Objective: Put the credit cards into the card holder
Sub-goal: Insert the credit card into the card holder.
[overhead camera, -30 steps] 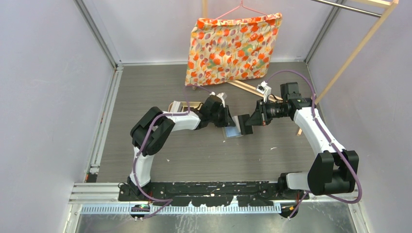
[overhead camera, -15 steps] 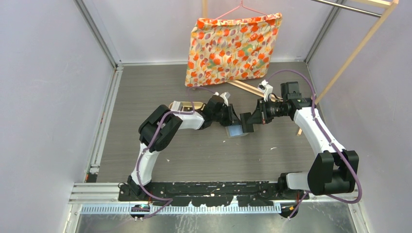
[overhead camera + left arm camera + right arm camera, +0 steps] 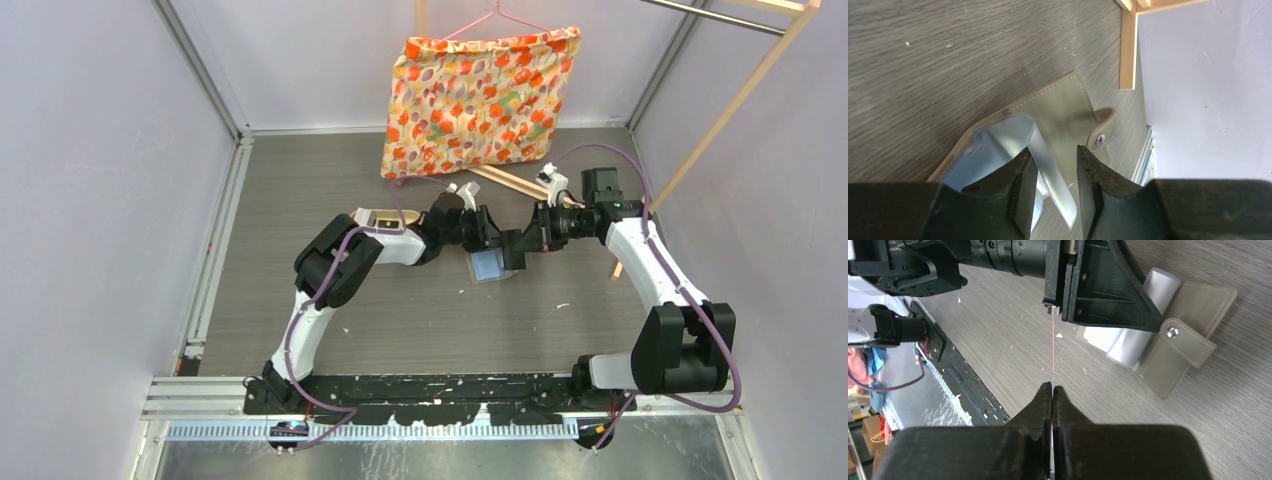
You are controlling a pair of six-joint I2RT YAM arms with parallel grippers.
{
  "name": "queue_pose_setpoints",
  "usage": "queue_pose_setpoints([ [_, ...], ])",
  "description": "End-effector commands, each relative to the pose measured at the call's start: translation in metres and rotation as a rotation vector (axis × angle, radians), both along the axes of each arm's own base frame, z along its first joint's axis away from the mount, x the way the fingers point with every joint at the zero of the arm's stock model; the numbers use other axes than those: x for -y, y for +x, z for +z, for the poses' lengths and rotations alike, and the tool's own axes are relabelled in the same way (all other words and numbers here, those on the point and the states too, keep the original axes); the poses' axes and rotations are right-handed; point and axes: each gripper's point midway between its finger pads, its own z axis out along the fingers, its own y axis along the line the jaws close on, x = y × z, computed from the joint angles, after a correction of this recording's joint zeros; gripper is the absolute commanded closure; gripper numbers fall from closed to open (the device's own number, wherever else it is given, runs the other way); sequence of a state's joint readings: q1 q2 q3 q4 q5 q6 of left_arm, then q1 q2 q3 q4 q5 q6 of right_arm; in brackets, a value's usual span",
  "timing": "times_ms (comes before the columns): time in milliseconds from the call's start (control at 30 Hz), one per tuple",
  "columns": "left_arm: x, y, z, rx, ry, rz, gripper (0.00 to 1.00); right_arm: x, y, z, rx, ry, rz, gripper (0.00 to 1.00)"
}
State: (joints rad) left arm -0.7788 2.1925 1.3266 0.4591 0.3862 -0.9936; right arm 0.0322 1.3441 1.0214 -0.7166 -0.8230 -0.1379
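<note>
Top view: grey wood-grain table (image 3: 400, 310), lilac walls (image 3: 100, 200), floral cushion (image 3: 478, 95); the card holder (image 3: 487, 267) lies open mid-table.
Left wrist: left gripper (image 3: 1053, 151) stands parted around a clear pocket (image 3: 1018, 131).
Right wrist: right gripper (image 3: 1052, 389) clamps a credit card (image 3: 1053, 350) edge-on; print on the black housing (image 3: 908, 265) is unreadable.

A grey wood-grain tabletop (image 3: 400, 320), flecked with small white specks, fills the enclosure. Pale lilac walls (image 3: 90, 200) close it in on three sides, with slanted aluminium posts (image 3: 200, 70) at the back corners. At the back, a cushion cover (image 3: 475, 100) printed with orange and red flowers hangs on a pink hanger (image 3: 495, 18). A light wooden rack (image 3: 735, 105) rises to its right, and the rack's base slats (image 3: 505, 180) lie on the tabletop. A black mounting rail (image 3: 430, 385) and a ribbed metal strip (image 3: 400, 430) run along the near edge. The light is even and the shadows soft
</note>
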Motion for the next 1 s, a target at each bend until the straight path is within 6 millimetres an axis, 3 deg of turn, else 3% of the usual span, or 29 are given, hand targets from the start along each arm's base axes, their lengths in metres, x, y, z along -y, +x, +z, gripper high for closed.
queue_pose_setpoints([
  [0, 0.018, 0.009, 0.022, 0.036, -0.093, -0.022, 0.64, 0.004, 0.014, 0.014, 0.054, 0.009, -0.036, 0.99],
  [400, 0.03, 0.02, 0.024, 0.025, -0.116, 0.002, 0.63, 0.002, 0.014, 0.011, 0.023, 0.027, -0.014, 0.99],
  [667, 0.03, 0.026, 0.002, -0.065, -0.064, 0.058, 0.62, 0.007, 0.017, -0.006, -0.022, -0.019, 0.012, 0.99],
  [967, 0.03, 0.028, -0.007, -0.112, -0.004, 0.107, 0.59, 0.011, 0.034, -0.037, -0.054, -0.158, -0.041, 0.99],
])
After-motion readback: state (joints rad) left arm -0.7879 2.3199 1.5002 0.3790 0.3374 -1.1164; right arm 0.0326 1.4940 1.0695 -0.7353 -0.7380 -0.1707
